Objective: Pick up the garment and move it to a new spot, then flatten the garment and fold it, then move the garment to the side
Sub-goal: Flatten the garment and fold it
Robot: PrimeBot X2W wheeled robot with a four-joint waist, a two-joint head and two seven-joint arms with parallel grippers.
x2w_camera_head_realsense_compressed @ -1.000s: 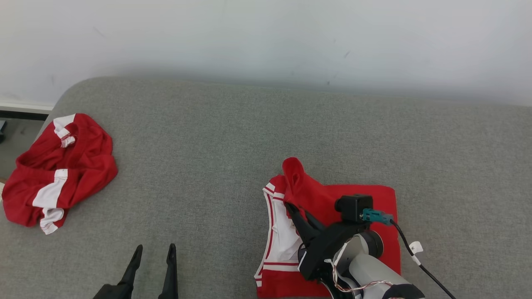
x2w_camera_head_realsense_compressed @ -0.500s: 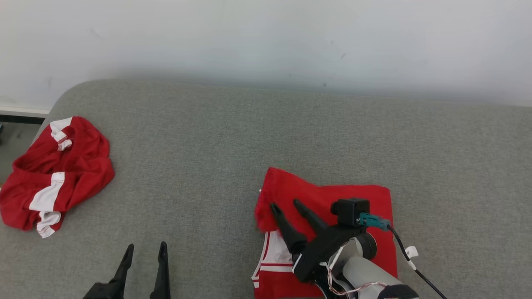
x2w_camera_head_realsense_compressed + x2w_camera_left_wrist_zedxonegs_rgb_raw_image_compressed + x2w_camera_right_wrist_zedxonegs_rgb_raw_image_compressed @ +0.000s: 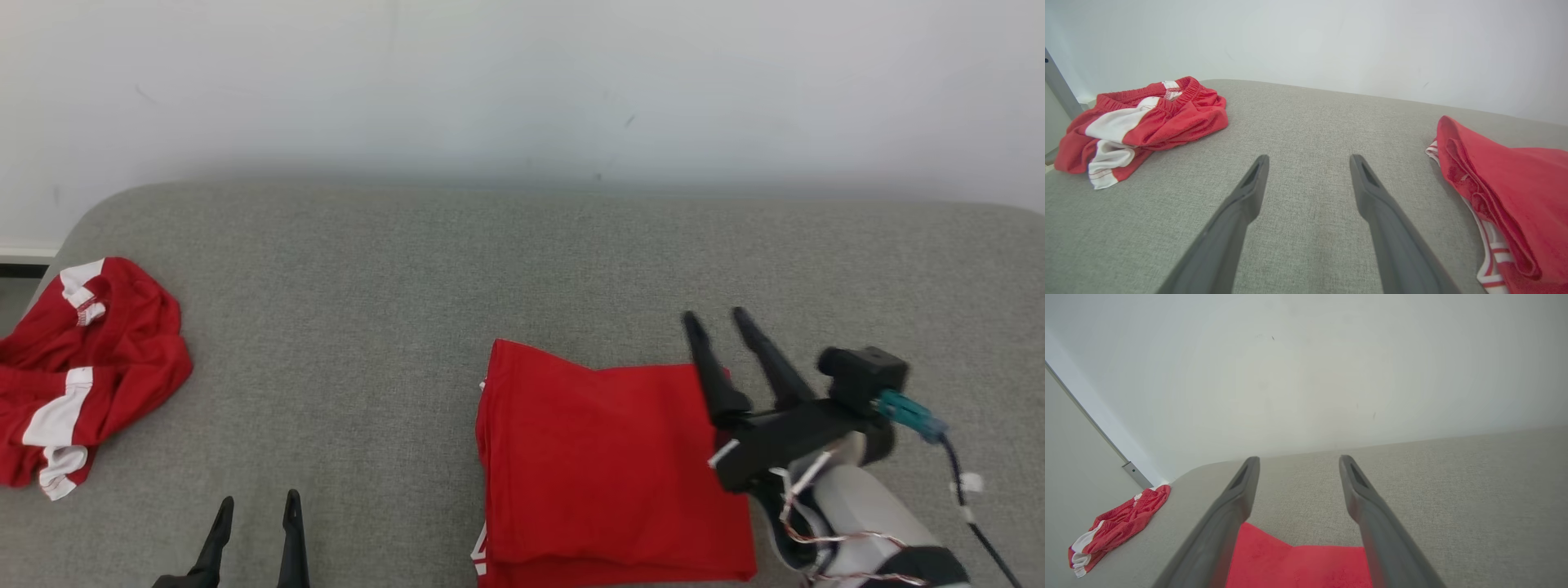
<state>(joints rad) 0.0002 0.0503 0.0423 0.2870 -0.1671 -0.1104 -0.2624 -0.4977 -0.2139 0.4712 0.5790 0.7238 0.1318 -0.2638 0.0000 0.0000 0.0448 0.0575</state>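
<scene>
Your right end effector (image 3: 714, 317) hangs spread and empty, the folded garment (image 3: 604, 457) just left of it. Your left end effector (image 3: 257, 499), also spread, sits farther off.

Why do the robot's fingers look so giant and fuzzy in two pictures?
Left wrist view: the left fingers sit right by a wide-angle camera, so they loom large and soft-edged; right wrist view: same for the right fingers; head view: they look small, under even light.

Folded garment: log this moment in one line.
folded garment: lying on grey cushion | right gripper: open, empty, over its far right corner | left gripper: open, empty | crumpled garment: far left | pending: move aside
</scene>
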